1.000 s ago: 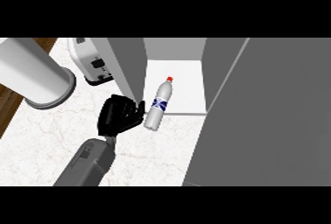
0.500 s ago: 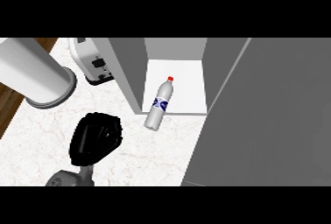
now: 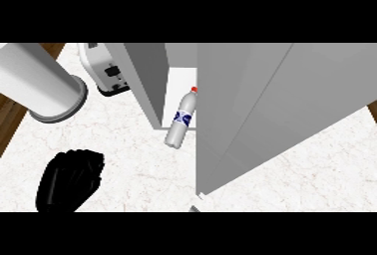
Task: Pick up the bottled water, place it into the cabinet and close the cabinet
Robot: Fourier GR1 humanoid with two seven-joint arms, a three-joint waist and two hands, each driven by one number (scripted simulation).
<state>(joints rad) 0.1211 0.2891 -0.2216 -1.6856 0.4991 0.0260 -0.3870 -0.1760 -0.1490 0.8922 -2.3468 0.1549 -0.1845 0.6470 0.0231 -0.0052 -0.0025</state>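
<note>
Bottled water (image 3: 180, 121): lying half out of cabinet (image 3: 147, 79) opening.
Door (image 3: 273, 109): could jam against bottle.
Left hand (image 3: 70, 180): fingers relaxed, holding nothing.

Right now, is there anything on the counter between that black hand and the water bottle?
No. In the head view only bare marble counter separates the left hand from the bottled water.

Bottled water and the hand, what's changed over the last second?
The left hand moved away from the bottled water and pulled back toward the lower left. The cabinet door swung across, now hiding most of the opening. The bottle stayed lying in the cabinet; the toaster and grey cylinder stayed put.
</note>
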